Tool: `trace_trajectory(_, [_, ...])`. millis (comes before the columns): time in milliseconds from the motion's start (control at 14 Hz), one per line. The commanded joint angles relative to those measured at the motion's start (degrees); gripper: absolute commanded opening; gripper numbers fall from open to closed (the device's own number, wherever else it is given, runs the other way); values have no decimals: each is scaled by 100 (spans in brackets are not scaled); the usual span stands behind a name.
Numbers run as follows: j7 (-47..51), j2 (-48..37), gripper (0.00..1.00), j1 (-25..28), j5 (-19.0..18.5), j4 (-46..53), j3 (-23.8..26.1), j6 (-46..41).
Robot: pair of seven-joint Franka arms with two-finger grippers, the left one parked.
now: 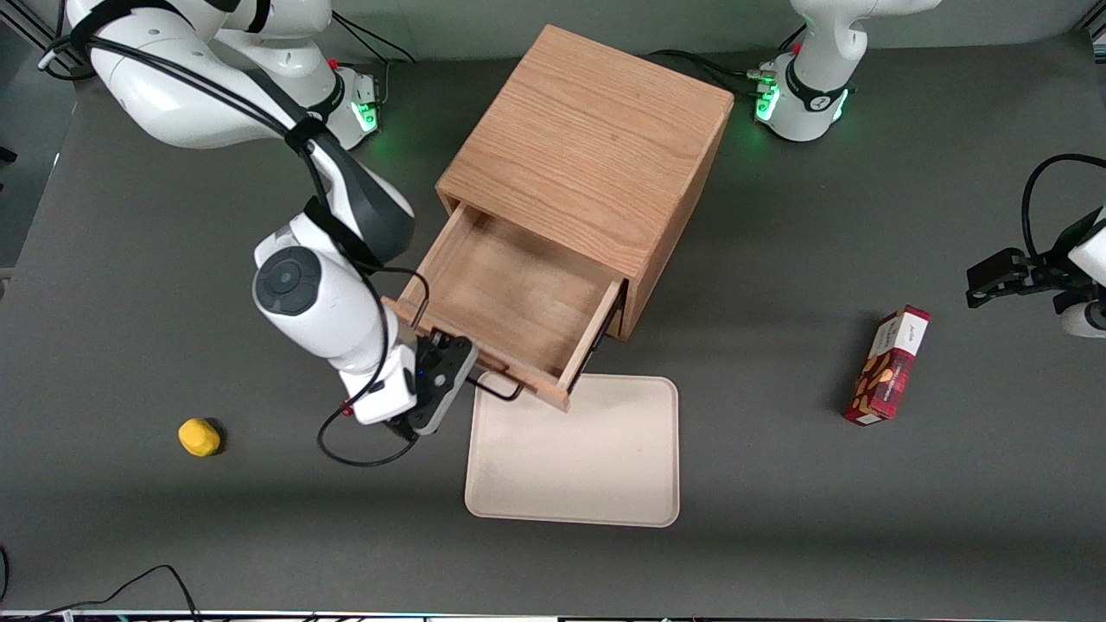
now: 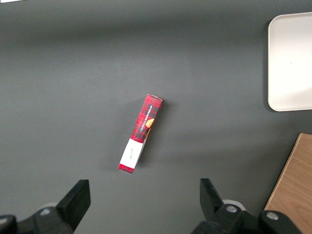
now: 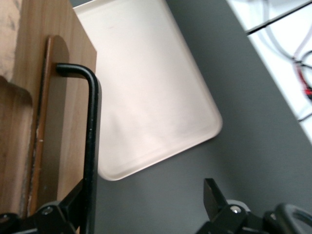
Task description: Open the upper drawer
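Note:
The oak cabinet point(image 1: 587, 147) stands mid-table. Its upper drawer point(image 1: 510, 298) is pulled well out and its light-wood tray looks empty. The thin black wire handle point(image 1: 499, 390) sticks out of the drawer front, over the edge of the tray. My right gripper point(image 1: 442, 378) is beside the drawer front at the handle. In the right wrist view the gripper point(image 3: 141, 207) is open, its jaws wide apart. The handle point(image 3: 91, 146) runs just inside one finger point(image 3: 68, 207), and the other finger point(image 3: 213, 195) is over bare table. The lower drawer is hidden under the upper one.
A beige tray point(image 1: 572, 453) lies on the table just in front of the open drawer, also in the right wrist view point(image 3: 146, 92). A yellow lump point(image 1: 199, 436) lies toward the working arm's end. A red box point(image 1: 886, 365) lies toward the parked arm's end.

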Motion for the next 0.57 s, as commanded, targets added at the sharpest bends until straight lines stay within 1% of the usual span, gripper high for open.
trace_trajectory(0, [-104,201,100,53,-69,155,-175,322])
trace_trajectory(71, [-95,262,100,53,-52,251,-211,349])
trace_trajectory(143, [-69,271,100,53,123,296,-220,358])
trace_trajectory(286, [-34,245,100,36,719,323,-229,358])
trace_trajectory(357, [-34,184,100,27,861,349,-229,323])
trace_trajectory(500, [-43,105,100,-17,976,375,-211,209])
